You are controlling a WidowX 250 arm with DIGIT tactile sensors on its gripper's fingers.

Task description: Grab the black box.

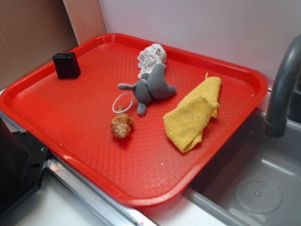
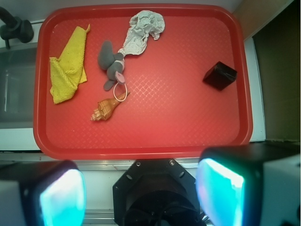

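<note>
The black box [image 1: 66, 65] stands upright near the far left corner of the red tray [image 1: 84, 155]. From the wrist view the black box [image 2: 219, 75] lies at the right side of the tray [image 2: 141, 141], well ahead of my gripper [image 2: 141, 197]. My gripper hovers high over the tray's near edge with its two glowing pads [image 2: 63, 200] spread wide and nothing between them. It does not appear in the exterior view.
On the tray lie a brown seashell [image 1: 122, 126], a grey stuffed toy [image 1: 150, 87], a white ring [image 1: 122, 101], crumpled white paper [image 1: 151, 57] and a yellow cloth [image 1: 195, 113]. A large black machine [image 1: 16, 167] sits at front left. A sink and grey faucet [image 1: 282, 89] are on the right.
</note>
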